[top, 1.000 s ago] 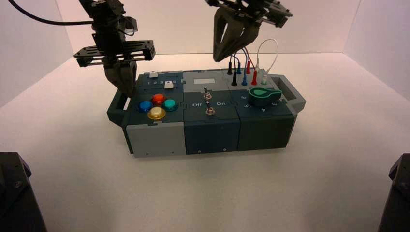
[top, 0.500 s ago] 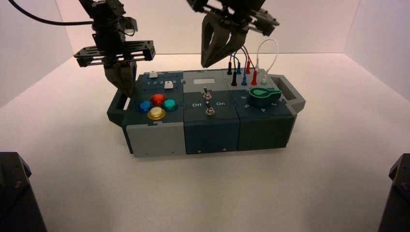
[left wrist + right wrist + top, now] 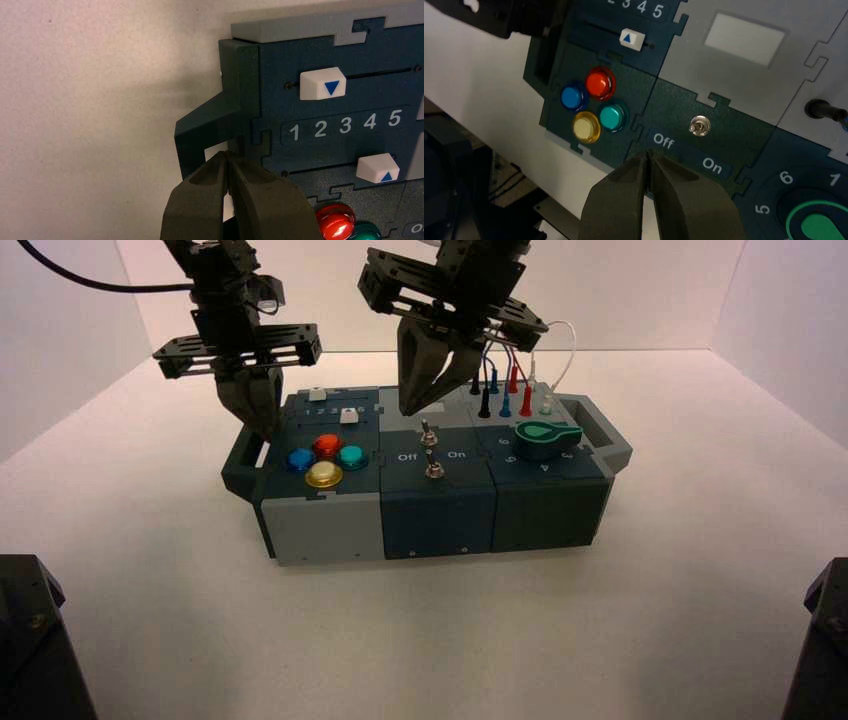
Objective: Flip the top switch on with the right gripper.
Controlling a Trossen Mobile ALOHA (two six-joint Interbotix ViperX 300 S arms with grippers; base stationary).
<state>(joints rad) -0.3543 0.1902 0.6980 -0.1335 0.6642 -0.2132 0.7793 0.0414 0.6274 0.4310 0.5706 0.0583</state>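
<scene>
The top switch [image 3: 425,430] is a tiny silver toggle on the box's middle panel, on the far side of the "Off" and "On" lettering. It also shows in the right wrist view [image 3: 699,126]. My right gripper [image 3: 411,406] hangs just above the back of the middle panel, up and slightly left of the toggle, not touching it. Its fingers are shut with the tips together [image 3: 647,153], over the "Off" lettering. A second silver toggle [image 3: 434,469] stands nearer the front. My left gripper [image 3: 262,426] is shut and idle over the box's left handle [image 3: 205,125].
Four round buttons, blue [image 3: 572,97], red [image 3: 599,83], yellow [image 3: 586,127] and teal [image 3: 612,116], sit on the left panel below two white sliders [image 3: 323,83]. A green knob [image 3: 546,438] and plugged wires [image 3: 510,380] occupy the right panel. The box [image 3: 330,530] stands on a white table.
My right gripper has moved left and down, from above the wires to just over the middle panel near the top switch. The left arm has not moved.
</scene>
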